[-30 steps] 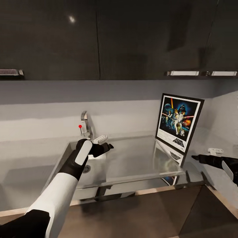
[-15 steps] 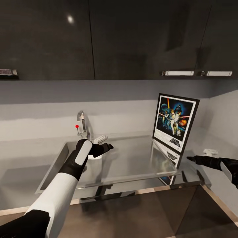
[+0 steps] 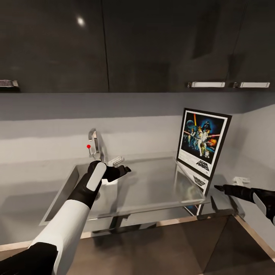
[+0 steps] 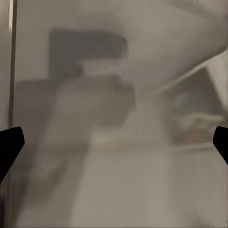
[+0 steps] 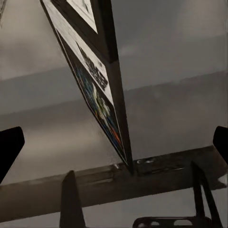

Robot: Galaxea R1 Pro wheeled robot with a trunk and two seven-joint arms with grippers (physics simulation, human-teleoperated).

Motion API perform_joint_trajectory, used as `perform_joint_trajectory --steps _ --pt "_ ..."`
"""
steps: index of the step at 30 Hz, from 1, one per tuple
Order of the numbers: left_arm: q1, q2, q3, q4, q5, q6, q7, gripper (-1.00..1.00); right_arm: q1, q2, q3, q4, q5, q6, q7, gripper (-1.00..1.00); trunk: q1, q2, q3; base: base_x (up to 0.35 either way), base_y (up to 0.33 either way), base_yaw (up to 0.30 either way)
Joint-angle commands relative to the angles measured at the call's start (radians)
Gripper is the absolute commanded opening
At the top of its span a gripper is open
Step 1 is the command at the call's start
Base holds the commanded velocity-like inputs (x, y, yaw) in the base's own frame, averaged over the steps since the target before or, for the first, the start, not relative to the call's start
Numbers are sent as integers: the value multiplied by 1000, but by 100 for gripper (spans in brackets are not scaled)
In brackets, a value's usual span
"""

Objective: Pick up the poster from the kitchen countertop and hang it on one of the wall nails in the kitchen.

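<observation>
The poster (image 3: 202, 142) stands upright at the back right of the kitchen countertop (image 3: 152, 185), leaning against the pale wall, black frame and logo visible. My right gripper (image 3: 229, 184) is open, low beside the poster's right bottom corner and apart from it. In the right wrist view the poster (image 5: 97, 90) appears edge-on between the wide-spread fingertips (image 5: 9, 147), its corner resting on the steel countertop (image 5: 156, 175). My left gripper (image 3: 123, 169) hovers open over the sink's right side, and its wrist view shows blurred steel (image 4: 114, 190). The wall nail is out of view.
A built-in sink (image 3: 72, 187) with a tap (image 3: 93, 142) and red-tipped lever (image 3: 88, 146) lies at the left. Dark upper cabinets (image 3: 152, 46) hang above. A side wall (image 3: 256, 145) closes the right. Brown lower cabinet fronts run along the counter's front.
My right gripper has slid left toward the poster's lower right corner. The head view shifted a little early on. The left arm has stayed put.
</observation>
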Motion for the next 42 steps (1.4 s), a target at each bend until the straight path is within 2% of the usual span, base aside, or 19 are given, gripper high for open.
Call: perform_joint_trajectory --steps 1,5,8,14,15,16,17,21,22,24,29,33,42 --pt "0 0 -1 -1 11 1 10 100 1 0 -5 5 -10 -5 3 100 0 -1 -1 216 0 0" --pt "3 -3 -3 -2 11 1 10 100 8 1 -7 33 -17 -83 5 100 0 -1 -1 282 0 0" --pt "4 -5 -4 -6 11 1 9 100 26 5 -8 47 -40 -154 5 100 0 -1 -1 173 0 0" --pt "4 -8 -4 -9 15 1 8 100 45 11 -8 63 -93 -206 5 100 0 -1 -1 51 0 0" --pt "4 -8 -5 -9 22 1 9 100 48 11 -8 65 -95 -209 5 100 0 -1 -1 15 0 0" --pt "4 -7 -8 -24 60 3 9 100 59 12 -8 68 -101 -221 6 100 0 -1 -1 8 0 0" --pt "6 -5 -10 -64 90 12 10 100 66 12 -8 69 -103 -230 6 100 0 -1 -1 5 0 0" --pt "20 -4 -17 -187 147 79 12 100 77 12 -8 70 -107 -256 7 100 0 -1 -1 3 0 0" --pt "25 -3 -18 -237 170 105 19 100 80 12 -8 70 -108 -266 7 100 0 -1 -1 1 0 0" --pt "32 -1 -18 -282 199 127 46 100 89 12 -8 70 -114 -285 7 100 0 -1 -1 1 0 0" --pt "42 -1 -19 -319 248 144 98 100 111 15 -8 72 -146 -357 7 100 0 -1 -1 0 0 0" --pt "45 -2 -19 -332 272 148 131 100 120 19 -8 76 -162 -392 8 100 0 -1 -1 0 0 0" --pt "46 -1 -19 -338 281 150 144 100 123 19 -8 77 -168 -398 11 100 0 -1 -1 149 0 0"
